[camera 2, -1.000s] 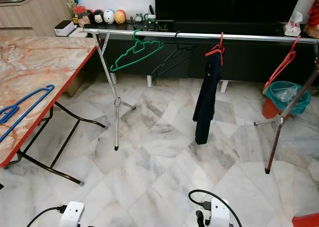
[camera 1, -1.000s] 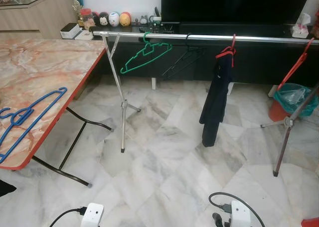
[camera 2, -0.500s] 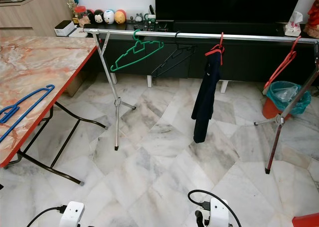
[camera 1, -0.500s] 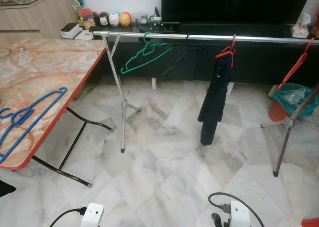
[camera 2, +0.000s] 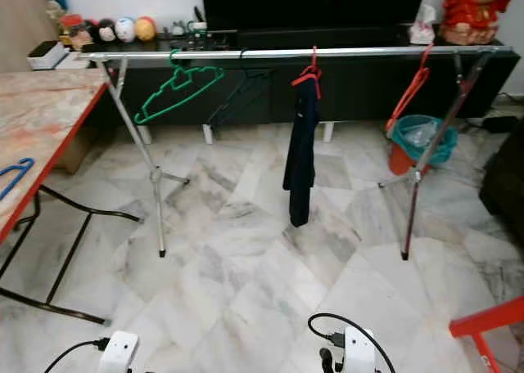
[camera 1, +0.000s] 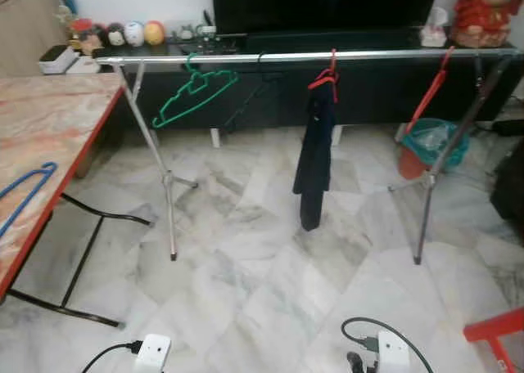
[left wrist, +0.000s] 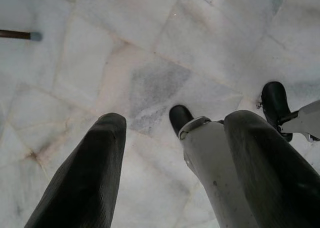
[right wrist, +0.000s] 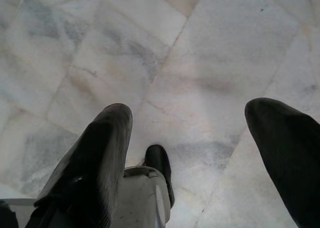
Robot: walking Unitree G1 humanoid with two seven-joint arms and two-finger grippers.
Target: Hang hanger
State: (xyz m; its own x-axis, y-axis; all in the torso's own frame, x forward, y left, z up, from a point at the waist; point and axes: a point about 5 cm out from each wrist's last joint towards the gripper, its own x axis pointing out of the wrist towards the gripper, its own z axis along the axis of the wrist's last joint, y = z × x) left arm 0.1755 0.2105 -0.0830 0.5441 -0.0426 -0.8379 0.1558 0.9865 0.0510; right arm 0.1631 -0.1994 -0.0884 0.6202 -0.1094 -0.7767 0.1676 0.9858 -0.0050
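A silver rail (camera 1: 270, 57) on crossed legs spans the room ahead. On it hang a green hanger (camera 1: 193, 95), a black hanger (camera 1: 248, 96), a red hanger carrying a dark garment (camera 1: 314, 148), and a bare red hanger (camera 1: 427, 95) near the right end. A blue hanger (camera 1: 26, 195) lies on the marble table (camera 1: 57, 115) to my left. My left gripper (left wrist: 177, 119) and right gripper (right wrist: 192, 108) both hang low over the floor by my feet. Each is open and holds nothing.
A dark TV console (camera 1: 360, 87) stands behind the rail. A red bin with a teal liner (camera 1: 430, 140) sits by the right rack leg (camera 1: 438, 173). A red frame (camera 1: 495, 332) lies at the lower right and a dark object (camera 1: 509, 185) at the right edge.
The head view has swung to the right, so the table and blue hanger now sit at the left edge and the rail's right end shows. Nothing has visibly moved.
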